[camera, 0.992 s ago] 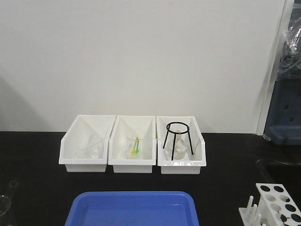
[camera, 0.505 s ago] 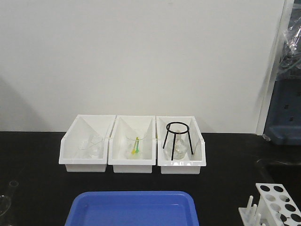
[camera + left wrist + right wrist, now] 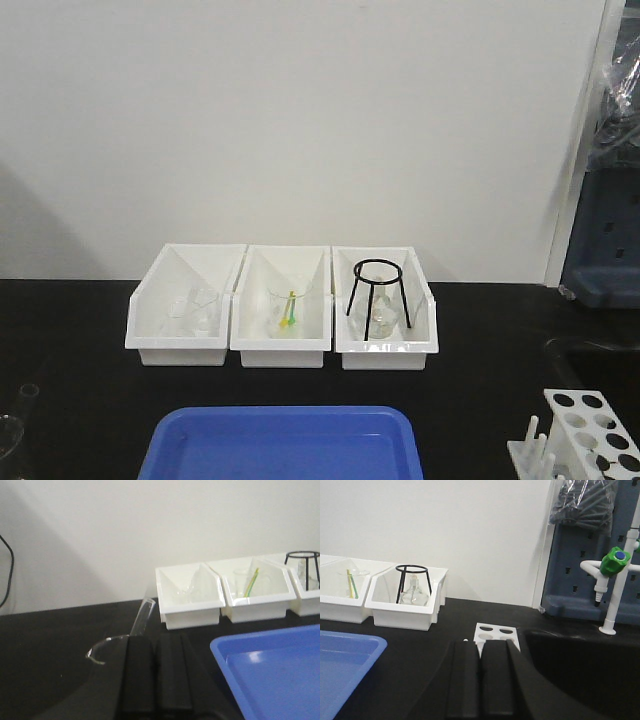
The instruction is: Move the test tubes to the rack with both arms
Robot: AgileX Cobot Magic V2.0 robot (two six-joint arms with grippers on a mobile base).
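Observation:
The white rack [image 3: 588, 432] stands at the bottom right of the front view and just beyond my right gripper [image 3: 481, 647] in the right wrist view [image 3: 496, 634]. The holes that show are empty. My right gripper is shut and empty. My left gripper [image 3: 156, 642] is shut, its fingers pressed together. A clear test tube [image 3: 142, 614] leans up from behind the left finger, beside the rim of a clear beaker [image 3: 100, 649]. I cannot see the tube's lower end. Neither gripper shows in the front view.
A blue tray [image 3: 285, 440] lies at the front centre. Three white bins [image 3: 283, 345] stand behind it, holding beakers, coloured sticks and a black wire tripod [image 3: 377, 295]. A black sink [image 3: 585, 665] and a green-capped tap [image 3: 615, 562] are to the right of the rack.
The rack and the beaker rim at the left edge sit in the same place as before in the front view. Nothing has visibly moved.

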